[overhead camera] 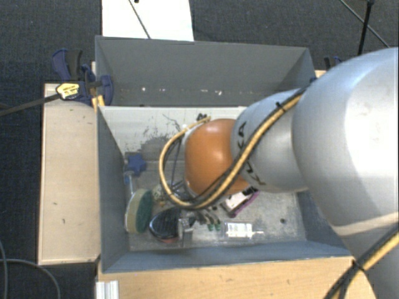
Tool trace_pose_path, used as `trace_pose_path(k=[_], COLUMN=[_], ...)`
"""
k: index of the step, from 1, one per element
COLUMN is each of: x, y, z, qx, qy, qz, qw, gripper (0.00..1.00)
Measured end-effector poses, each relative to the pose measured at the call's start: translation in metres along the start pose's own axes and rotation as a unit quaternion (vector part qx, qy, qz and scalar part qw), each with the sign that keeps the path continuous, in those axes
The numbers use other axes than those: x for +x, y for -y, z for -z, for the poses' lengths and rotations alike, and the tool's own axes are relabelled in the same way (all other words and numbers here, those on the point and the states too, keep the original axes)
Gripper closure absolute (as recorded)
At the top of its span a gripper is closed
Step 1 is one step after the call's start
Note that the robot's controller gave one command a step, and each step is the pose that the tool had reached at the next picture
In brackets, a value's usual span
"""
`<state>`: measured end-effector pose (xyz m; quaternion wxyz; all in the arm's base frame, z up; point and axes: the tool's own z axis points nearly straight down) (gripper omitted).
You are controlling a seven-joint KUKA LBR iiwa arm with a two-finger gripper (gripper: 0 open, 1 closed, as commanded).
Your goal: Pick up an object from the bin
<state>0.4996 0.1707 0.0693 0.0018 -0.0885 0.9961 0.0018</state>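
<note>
Reaching into the grey metal bin (pixel 206 73) from the right, the silver robot arm (pixel 324 136) holds its orange wrist cover (pixel 209 154) above the near-left part of the bin floor. The gripper (pixel 187 215) sits beneath that cover, largely hidden; whether it is wide or narrow cannot be told. Nearest to it, apparently just below, lies a dark round object with a reddish rim (pixel 163 225). A green-and-cream disc (pixel 138 210) lies just left of that, and a blue piece (pixel 134 164) farther back. A purple-and-white packet (pixel 240 199) and a clear white-labelled packet (pixel 240 230) lie to the right.
</note>
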Motion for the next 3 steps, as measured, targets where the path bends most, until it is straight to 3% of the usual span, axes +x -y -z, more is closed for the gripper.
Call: trace_pose_path(k=[1,2,3], x=[-0.003,0.000,0.002], y=[0.001,-0.024,-0.038], z=[0.006,0.128,0.280], qx=[-0.001,0.001,0.001], qy=[0.0046,0.0026,0.0039], qz=[-0.005,0.002,0.021], qw=[1.0000,1.0000,0.9998], gripper=[1.00,1.00,1.00])
